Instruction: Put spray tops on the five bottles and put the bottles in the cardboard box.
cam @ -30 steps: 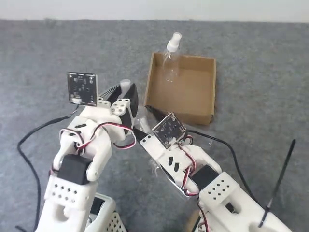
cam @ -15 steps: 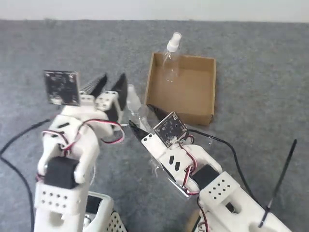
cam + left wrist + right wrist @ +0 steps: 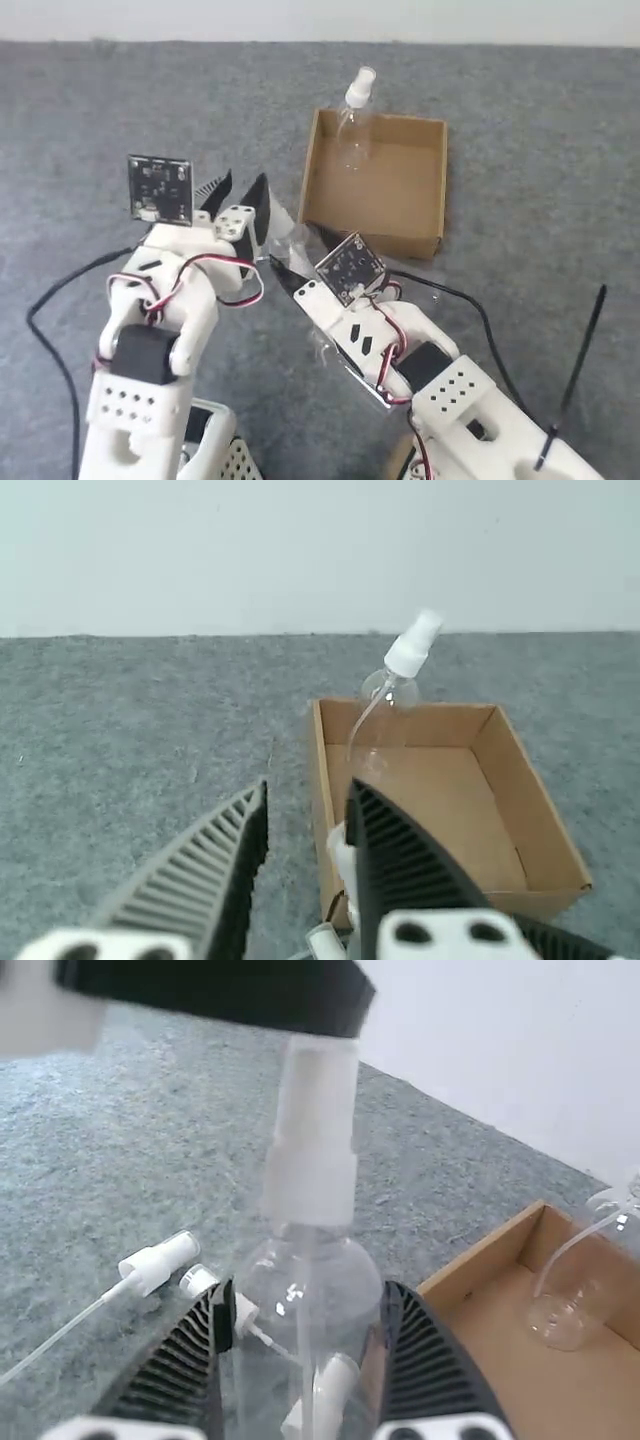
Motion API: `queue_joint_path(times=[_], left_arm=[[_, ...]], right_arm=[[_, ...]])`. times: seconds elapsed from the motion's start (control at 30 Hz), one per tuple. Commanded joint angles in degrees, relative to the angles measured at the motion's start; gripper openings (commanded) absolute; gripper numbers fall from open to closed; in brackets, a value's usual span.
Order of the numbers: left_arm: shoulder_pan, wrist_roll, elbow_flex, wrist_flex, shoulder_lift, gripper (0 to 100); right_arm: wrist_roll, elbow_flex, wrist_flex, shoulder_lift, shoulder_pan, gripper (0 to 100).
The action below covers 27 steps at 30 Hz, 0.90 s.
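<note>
Change noted: the left pincer (image 3: 242,190), which sat closed in around the spray top (image 3: 310,1150) of the held bottle (image 3: 300,1290) a second ago and then swung out, away from the cardboard box (image 3: 400,185), has come back toward the box. Its jaws stand spread, and one dark jaw hangs just over that spray top. Whether it touches the top cannot be told. The right arm, the box and the box's contents are unchanged.

Right pincer (image 3: 300,1350): clamped on the body of the held bottle, one ribbed jaw on each side. The bottle is clear, upright, and carries its white spray top. It stands just off the near corner of the box, on the side toward the left arm, outside the box.

Cardboard box: open-topped, resting on the grey carpeted bench (image 3: 520,130). It holds one boxed bottle (image 3: 355,120), clear with a white spray top fitted, leaning against the far wall with its top above the rim.

A loose spray top (image 3: 155,1260) with its dip tube lies on the bench, beyond the held bottle from the box.
</note>
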Motion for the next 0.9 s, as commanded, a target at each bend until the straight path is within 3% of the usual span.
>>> queue_joint_path(times=[0.0, 0.47, 0.67, 0.87], left_arm=[[-0.09, -0.70, 1.71, -0.70, -5.27, 8], [-0.44, -2.73, 3.03, 3.69, -18.20, 8], [1.32, -6.77, 6.46, 1.14, -16.09, 14], [9.93, -13.54, 6.73, 4.66, -10.29, 19]], right_arm=[[-0.88, -1.67, 0.57, -2.07, 0.75, 0.6], [-0.79, -2.81, 1.19, -2.07, 3.12, 0.6], [-5.01, -18.99, 18.51, -1.45, 13.58, 0.6], [-4.57, -31.56, 31.25, 0.13, 14.90, 0.6]])
